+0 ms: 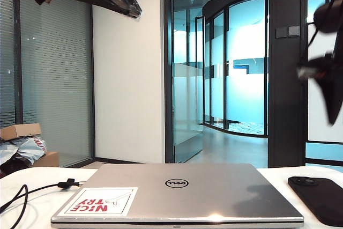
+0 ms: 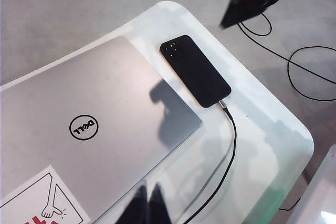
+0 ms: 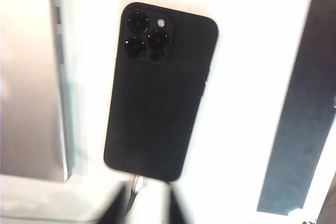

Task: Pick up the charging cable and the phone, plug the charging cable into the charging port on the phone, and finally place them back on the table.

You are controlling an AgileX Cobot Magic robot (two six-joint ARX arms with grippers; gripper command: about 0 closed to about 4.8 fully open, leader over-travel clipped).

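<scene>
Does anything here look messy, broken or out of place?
Nothing stands out. The phone lies flat, camera side up, on the white table beside the closed laptop, with the charging cable plugged into its end. The left gripper is shut; the right gripper hovers above the plug.

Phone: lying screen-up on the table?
No, the phone lies back-up on the table, its camera bump with three lenses facing the right wrist view.
</scene>
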